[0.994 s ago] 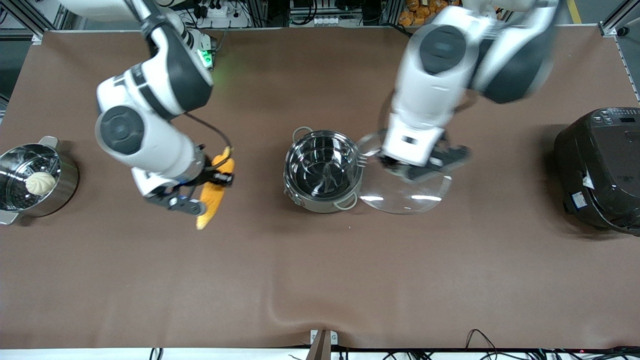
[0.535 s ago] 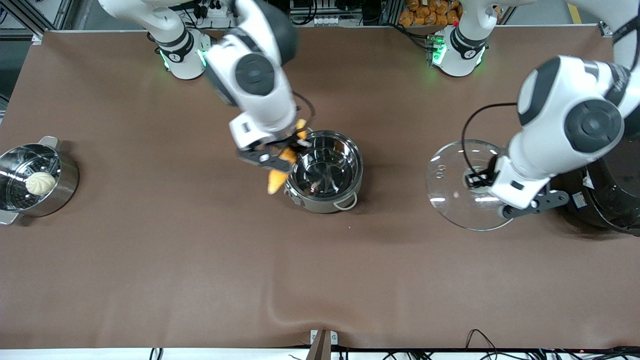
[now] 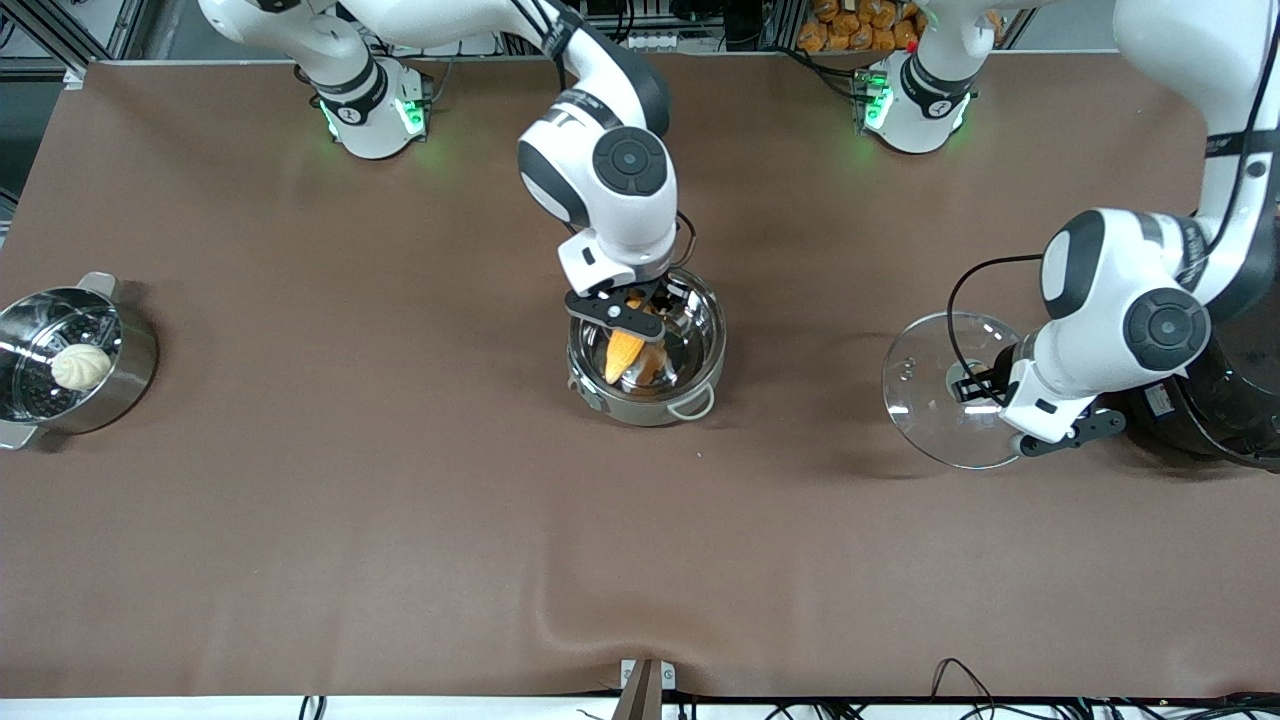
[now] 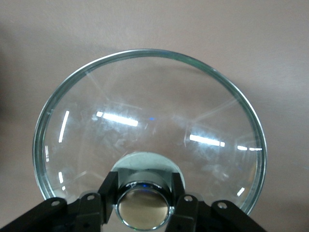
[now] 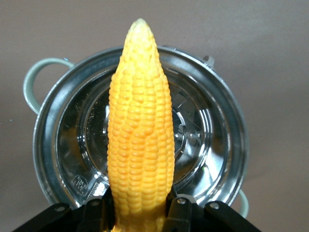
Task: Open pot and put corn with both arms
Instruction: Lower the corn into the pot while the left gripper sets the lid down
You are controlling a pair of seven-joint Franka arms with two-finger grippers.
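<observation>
The steel pot (image 3: 640,412) stands open at mid-table, its grey loop handles showing. My right gripper (image 3: 632,325) hangs over it, shut on the thick end of the yellow corn (image 3: 622,352). In the right wrist view the corn (image 5: 140,125) lies across the pot (image 5: 212,135) mouth, gripped by the right gripper (image 5: 140,212). My left gripper (image 3: 975,385) is shut on the knob of the glass lid (image 3: 925,400), held over the cloth next to the black cooker. The left wrist view shows the knob (image 4: 143,205) pinched in the left gripper (image 4: 143,208) and the lid (image 4: 145,106) spreading past it.
A steel steamer pot (image 3: 30,420) with a white bun (image 3: 80,367) sits at the right arm's end of the table. The big black cooker (image 3: 1230,400) stands at the left arm's end, close beside the lid. Brown cloth (image 3: 400,550) covers the table.
My right arm has carried the corn from the right arm's end of the table to over the pot. My left arm has carried the lid away from the pot toward the black cooker.
</observation>
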